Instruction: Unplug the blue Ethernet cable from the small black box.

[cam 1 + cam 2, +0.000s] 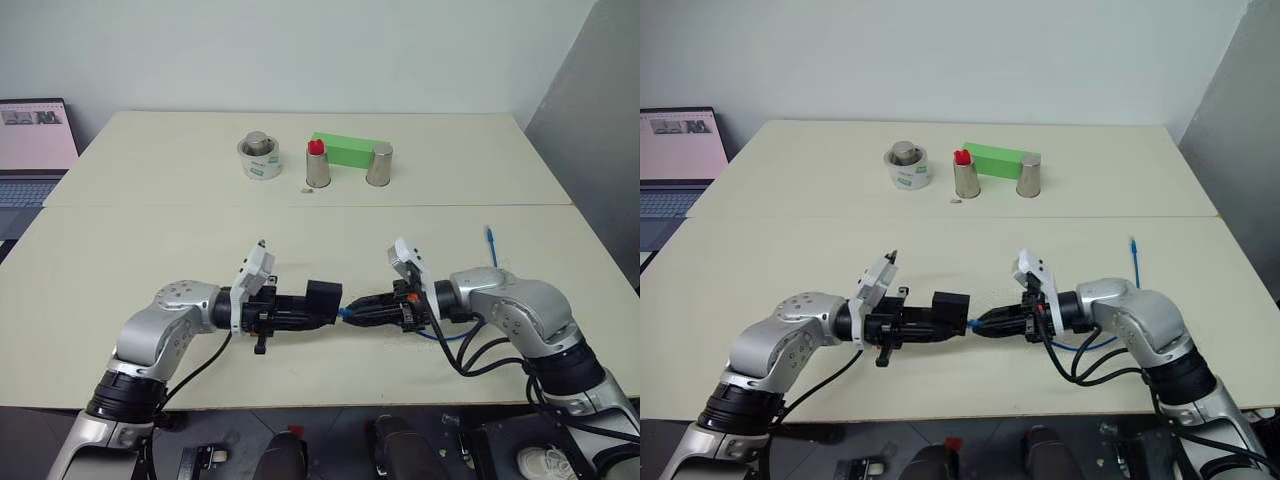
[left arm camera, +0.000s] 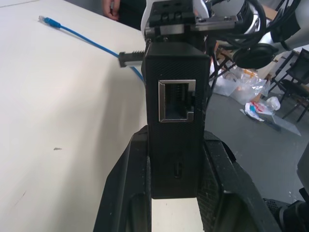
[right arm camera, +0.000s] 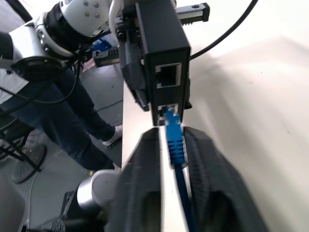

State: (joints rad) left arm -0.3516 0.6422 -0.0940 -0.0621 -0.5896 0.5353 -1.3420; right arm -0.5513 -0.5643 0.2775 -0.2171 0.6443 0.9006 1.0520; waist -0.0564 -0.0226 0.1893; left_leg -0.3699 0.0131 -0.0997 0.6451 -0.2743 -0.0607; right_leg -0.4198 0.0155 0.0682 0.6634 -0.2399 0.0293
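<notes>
My left gripper (image 1: 318, 305) is shut on the small black box (image 1: 324, 298), held above the table's near part. In the left wrist view the box (image 2: 176, 111) sits between both fingers with an empty port facing the camera. The blue Ethernet cable's plug (image 3: 173, 135) lies between my right gripper's (image 1: 352, 311) fingers, its tip at the mouth of the box's (image 3: 161, 53) lower port. The fingers flank the plug closely, with a thin gap on one side. The cable's far plug (image 1: 490, 235) rests on the table to the right.
At the back of the table (image 1: 150, 250) stand two metal cups (image 1: 318, 170) (image 1: 379, 165), a green block (image 1: 348, 148) and a white roll with a metal weight (image 1: 259, 157). A laptop (image 1: 35, 150) sits far left. A person's legs (image 3: 72, 111) stand beside the table.
</notes>
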